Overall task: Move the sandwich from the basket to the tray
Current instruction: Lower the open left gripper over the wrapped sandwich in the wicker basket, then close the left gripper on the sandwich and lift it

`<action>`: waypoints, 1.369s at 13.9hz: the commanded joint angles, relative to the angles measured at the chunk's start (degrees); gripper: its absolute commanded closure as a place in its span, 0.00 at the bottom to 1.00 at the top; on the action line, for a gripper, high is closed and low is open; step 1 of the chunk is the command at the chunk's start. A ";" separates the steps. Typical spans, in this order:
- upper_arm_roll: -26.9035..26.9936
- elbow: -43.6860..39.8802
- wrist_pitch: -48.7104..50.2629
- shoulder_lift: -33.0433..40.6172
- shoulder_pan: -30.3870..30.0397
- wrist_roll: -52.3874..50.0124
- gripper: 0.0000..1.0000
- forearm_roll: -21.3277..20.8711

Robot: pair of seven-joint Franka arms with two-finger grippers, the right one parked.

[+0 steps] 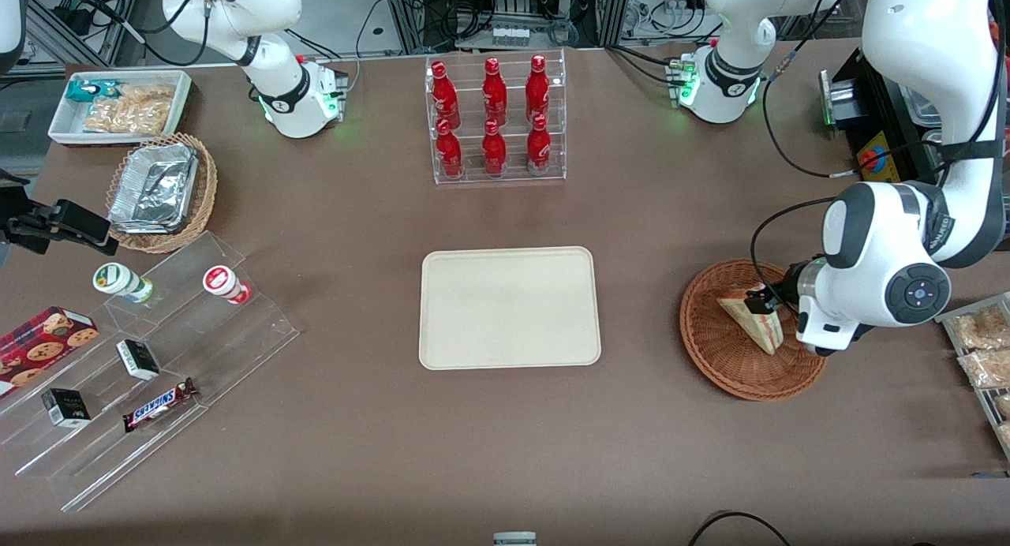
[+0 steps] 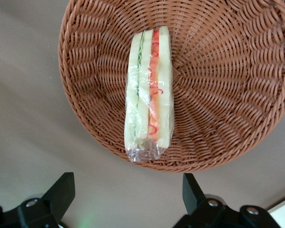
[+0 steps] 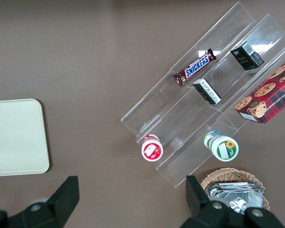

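Above the round reddish-brown wicker basket (image 1: 750,333): tool (image 2: 128,199) hovering, fingers apart (empty); plastic-wrapped triangular wedge sandwich (image 2: 148,95) at twelve o'clock, long axis six-to-twelve.

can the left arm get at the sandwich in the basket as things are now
Probably yes. The left gripper hangs open above the round wicker basket, and the wrapped sandwich lies alone on its side in it with nothing over it. The basket's low rim should not block a descent.
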State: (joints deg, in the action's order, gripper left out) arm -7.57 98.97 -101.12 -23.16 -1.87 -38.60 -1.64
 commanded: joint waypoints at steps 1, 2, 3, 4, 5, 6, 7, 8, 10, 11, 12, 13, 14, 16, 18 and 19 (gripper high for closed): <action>0.18 0.79 -3.02 -0.57 0.03 -1.13 0.00 1.38; 0.18 0.79 -4.17 -1.10 -0.06 -1.13 0.00 1.73; 0.18 0.87 -5.40 -1.62 -0.06 -1.22 0.00 1.82; 0.36 1.22 -6.71 -1.89 -0.06 -1.13 0.00 1.82; 1.05 2.79 -9.68 -1.89 -0.06 -1.13 0.00 1.99; 1.41 4.38 -12.24 -1.89 -0.06 -1.13 0.00 3.04; 1.50 5.17 -13.83 -1.89 -0.06 -1.13 0.00 3.66; 1.50 5.36 -14.72 -2.07 -0.06 -1.13 0.00 3.66; 1.85 6.49 -17.00 -2.68 -0.06 -1.13 0.00 3.75; 2.20 8.07 -19.18 -2.77 -0.06 -1.13 0.00 3.75; 2.20 9.30 -21.21 -3.21 -0.06 -1.13 0.00 3.84; 2.20 10.27 -23.14 -3.56 0.03 -1.13 0.00 4.36; 2.20 10.54 -24.21 -4.08 -0.06 -1.13 0.01 5.24; 2.20 10.46 -24.22 -4.27 0.03 -1.30 0.18 6.03; 2.20 10.02 -23.61 -3.83 0.12 -3.32 0.71 6.39; 2.12 9.84 -23.51 -3.48 0.29 -3.50 0.85 6.30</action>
State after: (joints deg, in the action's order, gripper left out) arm -5.58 108.83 -124.55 -27.91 -2.06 -40.74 3.90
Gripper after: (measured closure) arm 0.211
